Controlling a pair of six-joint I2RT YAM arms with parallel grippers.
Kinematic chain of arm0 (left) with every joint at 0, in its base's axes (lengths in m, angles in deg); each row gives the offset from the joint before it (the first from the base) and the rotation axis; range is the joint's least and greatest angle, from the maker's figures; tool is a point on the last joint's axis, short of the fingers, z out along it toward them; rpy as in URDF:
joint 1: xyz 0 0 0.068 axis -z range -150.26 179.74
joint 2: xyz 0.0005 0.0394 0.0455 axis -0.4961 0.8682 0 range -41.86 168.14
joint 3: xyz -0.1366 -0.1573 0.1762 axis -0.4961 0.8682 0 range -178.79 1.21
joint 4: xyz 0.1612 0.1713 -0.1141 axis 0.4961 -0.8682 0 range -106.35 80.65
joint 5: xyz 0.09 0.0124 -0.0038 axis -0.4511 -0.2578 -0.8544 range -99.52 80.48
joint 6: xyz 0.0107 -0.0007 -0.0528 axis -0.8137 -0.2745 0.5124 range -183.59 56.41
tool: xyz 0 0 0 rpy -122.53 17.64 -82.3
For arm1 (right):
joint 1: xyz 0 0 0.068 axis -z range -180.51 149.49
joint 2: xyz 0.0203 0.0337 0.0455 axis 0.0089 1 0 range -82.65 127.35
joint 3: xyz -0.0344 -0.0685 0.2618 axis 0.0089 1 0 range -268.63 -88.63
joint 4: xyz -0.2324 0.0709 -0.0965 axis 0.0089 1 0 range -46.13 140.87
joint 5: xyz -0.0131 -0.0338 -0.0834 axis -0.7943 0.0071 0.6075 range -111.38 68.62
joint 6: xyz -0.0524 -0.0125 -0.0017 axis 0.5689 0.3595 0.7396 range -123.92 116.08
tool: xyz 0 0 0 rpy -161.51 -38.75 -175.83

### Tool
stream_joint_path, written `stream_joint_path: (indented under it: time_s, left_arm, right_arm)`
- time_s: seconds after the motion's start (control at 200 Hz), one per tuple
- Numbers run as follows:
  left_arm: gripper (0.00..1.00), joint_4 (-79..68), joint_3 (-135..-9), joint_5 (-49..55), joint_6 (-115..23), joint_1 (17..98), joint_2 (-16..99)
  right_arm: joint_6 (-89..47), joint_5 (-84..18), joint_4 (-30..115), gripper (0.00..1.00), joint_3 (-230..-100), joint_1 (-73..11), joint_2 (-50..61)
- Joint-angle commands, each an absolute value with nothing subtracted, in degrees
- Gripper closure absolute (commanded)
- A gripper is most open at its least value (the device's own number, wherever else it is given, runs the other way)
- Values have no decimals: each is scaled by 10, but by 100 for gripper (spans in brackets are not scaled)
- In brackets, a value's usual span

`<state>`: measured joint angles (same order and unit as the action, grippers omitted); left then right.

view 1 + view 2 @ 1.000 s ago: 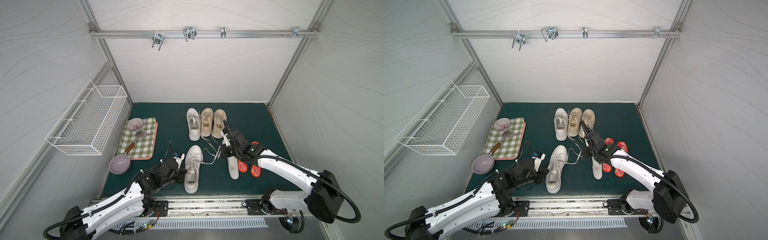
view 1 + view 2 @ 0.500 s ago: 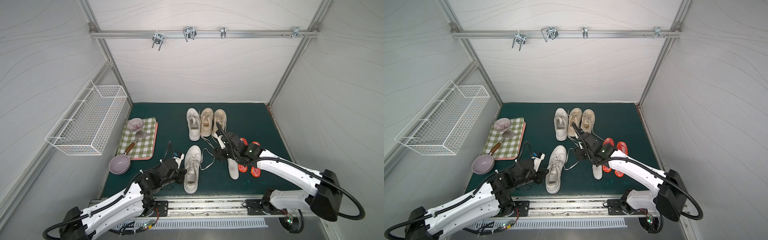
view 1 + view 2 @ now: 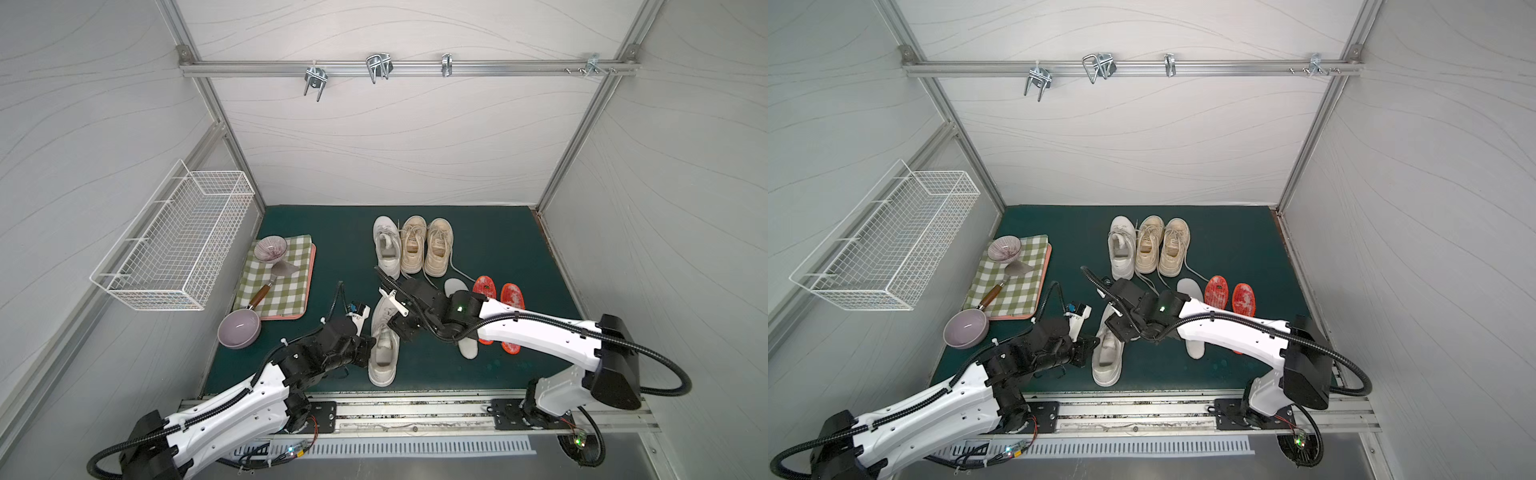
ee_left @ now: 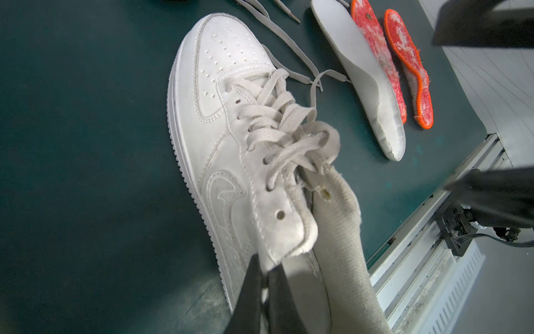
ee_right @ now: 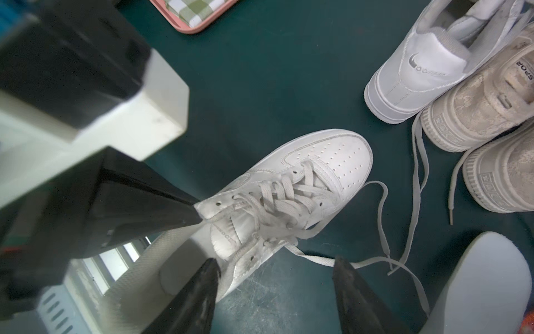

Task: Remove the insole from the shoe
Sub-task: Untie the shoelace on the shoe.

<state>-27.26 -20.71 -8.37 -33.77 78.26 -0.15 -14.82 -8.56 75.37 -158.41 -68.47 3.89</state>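
Observation:
The white lace-up shoe (image 3: 384,353) (image 3: 1108,357) lies at the front middle of the green mat. My left gripper (image 4: 264,277) is shut on the upper edge of its side, near the top eyelet; in a top view the left gripper (image 3: 368,345) sits against the shoe's left side. The smooth grey insole (image 4: 300,286) (image 5: 179,271) shows inside the shoe's opening. My right gripper (image 5: 274,266) (image 3: 399,328) hovers open just above the shoe's right side, one fingertip (image 5: 208,269) over the opening's edge, the other over a loose lace.
A loose white insole (image 3: 467,351) and two red insoles (image 3: 484,286) lie to the right, partly under my right arm. Three shoes (image 3: 412,243) stand behind. A checked cloth on a tray (image 3: 278,282), a purple pan (image 3: 239,330) and a wire basket (image 3: 174,241) are on the left.
My right gripper has let go of the shoe's lace, opened, and swung left to the shoe. The left gripper kept its hold and has not moved.

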Motion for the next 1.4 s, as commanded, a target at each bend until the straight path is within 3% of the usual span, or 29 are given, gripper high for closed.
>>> stream_joint_path:
  time_s: [0.0, 0.43, 0.815, 1.165, 1.395]
  left_arm:
    - [100, -205, -229, -75, -334, 783, -16]
    - [100, -191, -236, -46, -335, 783, -4]
    - [100, -189, -247, -30, -334, 783, 4]
    - [100, -184, -247, -23, -332, 784, 10]
    - [100, -182, -244, -25, -329, 784, 11]
  right_arm:
    - [-134, -70, 790, 37, -1603, -691, 60]
    - [-144, -66, 787, 51, -1627, -693, 126]
    - [-156, 14, 785, 64, -1621, -694, 148]
    - [-187, 79, 767, 64, -1612, -702, 157]
    - [-210, 104, 743, 71, -1599, -702, 139]
